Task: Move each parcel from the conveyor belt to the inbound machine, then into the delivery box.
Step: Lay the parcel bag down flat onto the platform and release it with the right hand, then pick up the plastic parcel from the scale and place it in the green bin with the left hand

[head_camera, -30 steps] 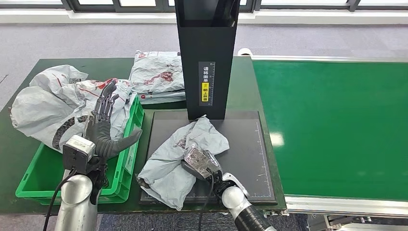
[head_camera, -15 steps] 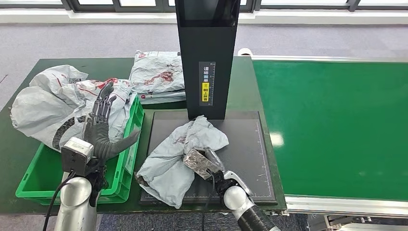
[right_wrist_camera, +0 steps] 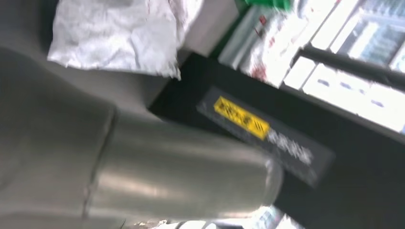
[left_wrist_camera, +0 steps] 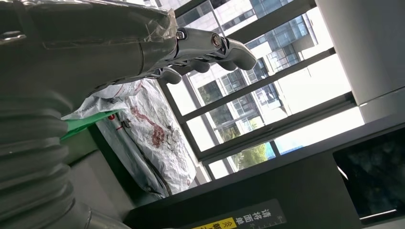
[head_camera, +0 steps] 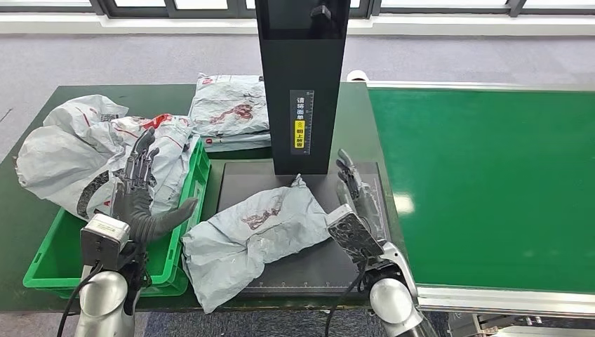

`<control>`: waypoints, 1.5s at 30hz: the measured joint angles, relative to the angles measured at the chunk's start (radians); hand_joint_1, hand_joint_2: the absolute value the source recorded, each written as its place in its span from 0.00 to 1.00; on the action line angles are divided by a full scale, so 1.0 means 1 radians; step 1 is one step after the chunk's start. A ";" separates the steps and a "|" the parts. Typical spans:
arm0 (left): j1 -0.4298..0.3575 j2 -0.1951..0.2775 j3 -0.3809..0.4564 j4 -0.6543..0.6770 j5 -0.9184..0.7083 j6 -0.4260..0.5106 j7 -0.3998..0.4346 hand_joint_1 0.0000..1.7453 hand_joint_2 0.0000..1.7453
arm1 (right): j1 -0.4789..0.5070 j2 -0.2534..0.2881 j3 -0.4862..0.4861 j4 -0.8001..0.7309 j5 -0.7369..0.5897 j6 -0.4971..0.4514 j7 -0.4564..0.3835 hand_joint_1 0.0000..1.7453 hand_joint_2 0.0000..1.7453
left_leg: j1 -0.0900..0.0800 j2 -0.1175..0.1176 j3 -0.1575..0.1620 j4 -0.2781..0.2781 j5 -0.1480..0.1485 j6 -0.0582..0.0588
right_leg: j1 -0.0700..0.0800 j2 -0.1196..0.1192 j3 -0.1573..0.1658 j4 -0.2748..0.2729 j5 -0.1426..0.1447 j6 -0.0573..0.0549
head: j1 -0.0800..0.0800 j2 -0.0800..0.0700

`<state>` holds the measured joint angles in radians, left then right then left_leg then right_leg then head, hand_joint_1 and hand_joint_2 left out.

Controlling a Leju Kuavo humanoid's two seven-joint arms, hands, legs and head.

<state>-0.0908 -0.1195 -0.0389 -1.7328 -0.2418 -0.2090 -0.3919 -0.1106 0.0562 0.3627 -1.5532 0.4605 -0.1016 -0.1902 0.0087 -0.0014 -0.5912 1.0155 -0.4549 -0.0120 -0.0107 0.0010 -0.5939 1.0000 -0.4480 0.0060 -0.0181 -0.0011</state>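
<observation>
A crumpled grey parcel [head_camera: 256, 235] with red print lies flat on the inbound machine's black plate [head_camera: 309, 267], its front corner hanging over the plate's near left edge. My right hand [head_camera: 358, 200] stands open just right of the parcel, fingers up, holding nothing. Over the green delivery box [head_camera: 42, 263], my left hand [head_camera: 137, 193] is open with fingers spread, beside the parcels [head_camera: 84, 147] heaped in it. In the left wrist view the left fingers [left_wrist_camera: 210, 45] are straight and empty. The blurred right wrist view shows the parcel [right_wrist_camera: 119, 33] beyond my hand [right_wrist_camera: 167, 176].
The machine's black column [head_camera: 302, 84] rises behind the plate, with a yellow label [head_camera: 299, 133]. Another parcel [head_camera: 231, 109] lies on the table behind the box. The green conveyor belt [head_camera: 491, 182] runs along the right with nothing on it.
My right hand has let go of the parcel and swung up to its right side. The parcel has flattened and slid toward the plate's left. My left hand has drifted slightly lower and left.
</observation>
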 joint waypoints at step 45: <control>-0.058 0.056 -0.519 0.434 -0.828 0.059 0.193 1.00 1.00 | 0.210 0.073 -0.266 -0.369 -0.076 -0.175 -0.155 0.00 1.00 | -0.001 0.001 0.000 0.000 -0.002 0.001 | -0.001 0.001 -0.001 -0.001 0.000 0.000 | 0.000 0.000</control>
<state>-0.1490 -0.0633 -0.5582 -1.2987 -1.0697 -0.1499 -0.1988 0.0998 0.1289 0.0969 -1.9225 0.3841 -0.2770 -0.3453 0.0075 0.0000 -0.5916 1.0155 -0.4564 -0.0113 -0.0115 0.0019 -0.5947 0.9994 -0.4482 0.0063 -0.0179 -0.0010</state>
